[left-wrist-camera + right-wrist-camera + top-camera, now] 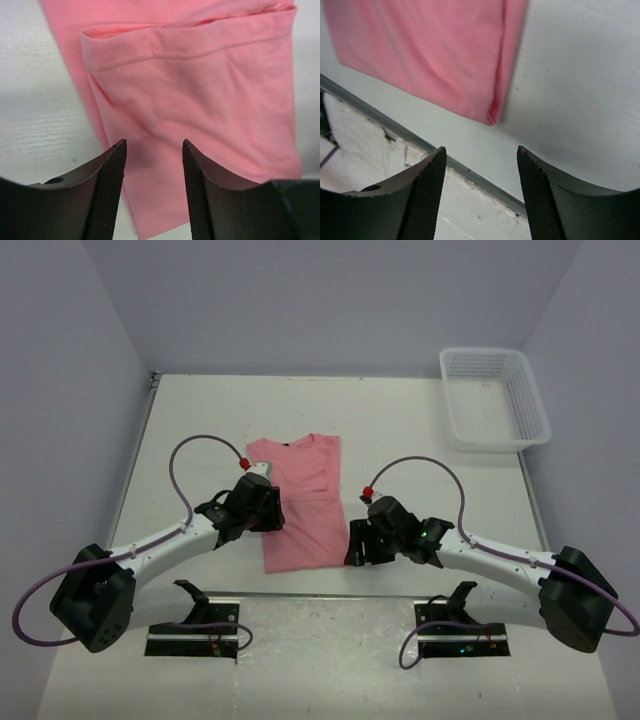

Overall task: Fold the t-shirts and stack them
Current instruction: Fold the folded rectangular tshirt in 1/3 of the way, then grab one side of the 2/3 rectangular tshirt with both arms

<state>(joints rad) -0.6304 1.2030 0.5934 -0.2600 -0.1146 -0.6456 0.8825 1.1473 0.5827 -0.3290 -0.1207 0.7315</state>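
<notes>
Left pincer (154, 142), released, hovers over the folded t-shirt (200, 100); right pincer (481, 148), released, beside its near corner.

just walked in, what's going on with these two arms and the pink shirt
A folding job: the salmon-pink t-shirt lies on the table, folded lengthwise into a narrow panel. The left pincer hovers open over its left side, the right pincer open by its near right corner. Neither holds anything. A white basket sits far right.
</notes>
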